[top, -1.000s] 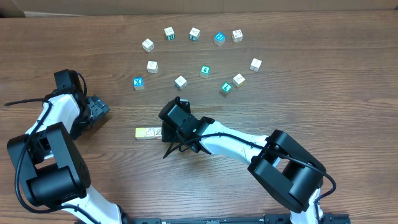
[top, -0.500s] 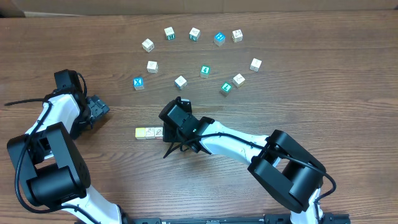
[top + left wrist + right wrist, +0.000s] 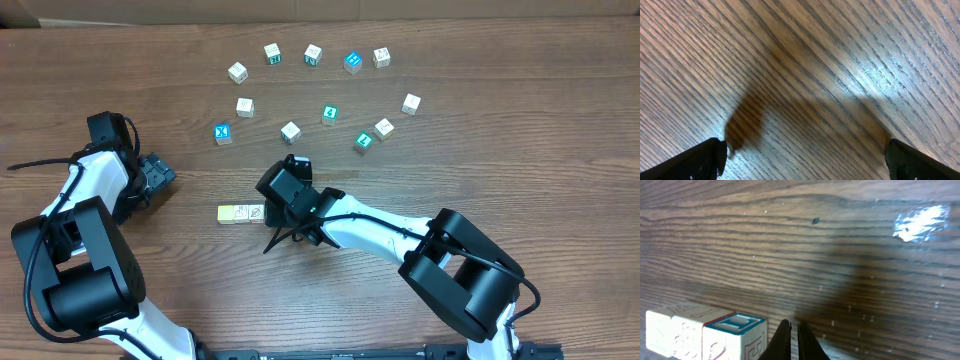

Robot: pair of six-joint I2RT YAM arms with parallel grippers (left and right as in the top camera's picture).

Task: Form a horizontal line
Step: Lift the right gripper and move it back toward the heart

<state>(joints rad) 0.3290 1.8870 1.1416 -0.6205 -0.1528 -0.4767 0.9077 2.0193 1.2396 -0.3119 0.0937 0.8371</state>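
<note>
**Overhead view.** The right gripper (image 3: 270,216) is low over the brown wooden worktop (image 3: 540,150). It is pinched tight shut and has nothing in it. Just beside it, on the side toward the left gripper (image 3: 158,175), lies a short row of small wooden cubes. The cubes touch side by side.

- The white cube with a dark drawing (image 3: 256,212) is closest to the right gripper, and the gripper partly hides it.
- The second white cube (image 3: 241,213) comes next.
- The pale yellow cube (image 3: 225,213) is at the far end.

The green cube with a white mark (image 3: 363,142) sits well apart from the right gripper, on its other side, among the loose cubes (image 3: 290,131). The left gripper is spread wide and holds nothing. It is well away from the row.

**Left wrist view.** The left gripper (image 3: 805,160) has one black fingertip in each bottom corner, far apart. Only bare worktop (image 3: 800,60) lies between and ahead of them.

**Right wrist view.** The two thin tips of the right gripper (image 3: 791,340) are pressed together. Just beside them stands the white cube with a dark drawing (image 3: 735,337), which has a blue-green edge round its top. Whether it touches the tips cannot be told. Past it are the second white cube (image 3: 687,332) and then the pale yellow cube (image 3: 657,330). Ahead of the gripper there is only worktop (image 3: 790,230).
</note>
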